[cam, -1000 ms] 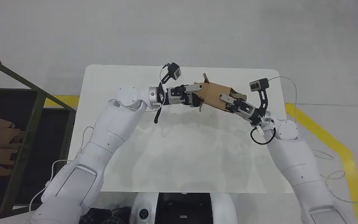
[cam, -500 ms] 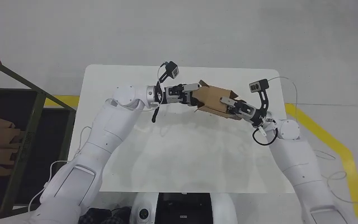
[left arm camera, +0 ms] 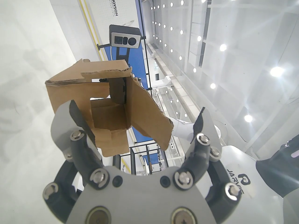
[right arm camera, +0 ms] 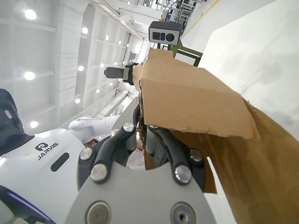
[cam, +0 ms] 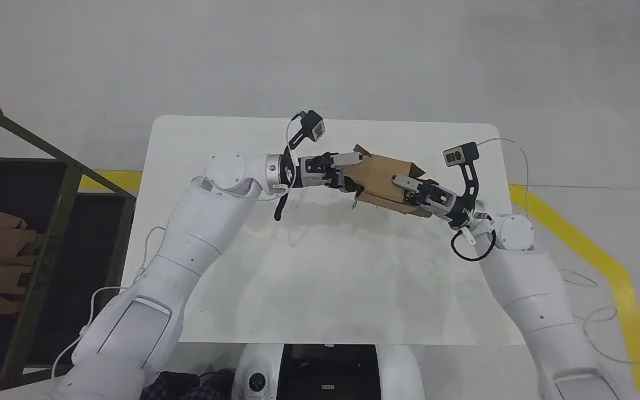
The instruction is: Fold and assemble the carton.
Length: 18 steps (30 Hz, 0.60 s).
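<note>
Currently your carton (cam: 385,180) hangs above the far part of the white table (cam: 300,290), half-formed, with its end flaps loose. Your right gripper (right arm camera: 143,129) pinches one wall, apparently to steady it. Your left gripper (left arm camera: 137,108) stands with jaws spread about the open end, probably to tuck flaps. A dark rack (cam: 40,230) stands well aside and is no hindrance.

White table (cam: 300,285) (rounded corners) on grey floor (cam: 300,55)

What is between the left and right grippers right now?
The partly folded brown carton spans the gap between the left gripper and the right gripper, clearest in the top view.
</note>
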Each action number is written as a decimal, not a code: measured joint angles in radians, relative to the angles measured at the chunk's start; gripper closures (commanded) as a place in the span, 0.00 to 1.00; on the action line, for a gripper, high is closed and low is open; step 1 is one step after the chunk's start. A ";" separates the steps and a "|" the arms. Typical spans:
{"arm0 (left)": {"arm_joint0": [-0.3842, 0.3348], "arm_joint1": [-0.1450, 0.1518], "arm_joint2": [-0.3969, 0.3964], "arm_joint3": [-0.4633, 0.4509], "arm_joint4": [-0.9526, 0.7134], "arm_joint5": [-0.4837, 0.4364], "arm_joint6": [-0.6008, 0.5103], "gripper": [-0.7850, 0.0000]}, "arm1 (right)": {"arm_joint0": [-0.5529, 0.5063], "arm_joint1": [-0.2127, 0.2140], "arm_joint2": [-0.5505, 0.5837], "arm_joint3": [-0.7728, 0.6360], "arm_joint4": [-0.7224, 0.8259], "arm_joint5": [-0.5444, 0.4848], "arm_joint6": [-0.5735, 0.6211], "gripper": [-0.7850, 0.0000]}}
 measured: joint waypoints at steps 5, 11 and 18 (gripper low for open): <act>-0.003 -0.001 0.004 0.003 0.003 0.003 0.000 0.00 | -0.001 -0.002 0.001 0.003 0.007 0.001 0.000 1.00; -0.011 -0.004 0.011 0.008 0.002 0.003 0.001 0.00 | 0.001 -0.004 -0.005 0.008 0.009 0.006 0.011 1.00; -0.019 -0.007 0.018 0.017 0.004 0.005 0.003 0.00 | 0.005 -0.008 -0.008 0.016 0.014 0.006 0.012 1.00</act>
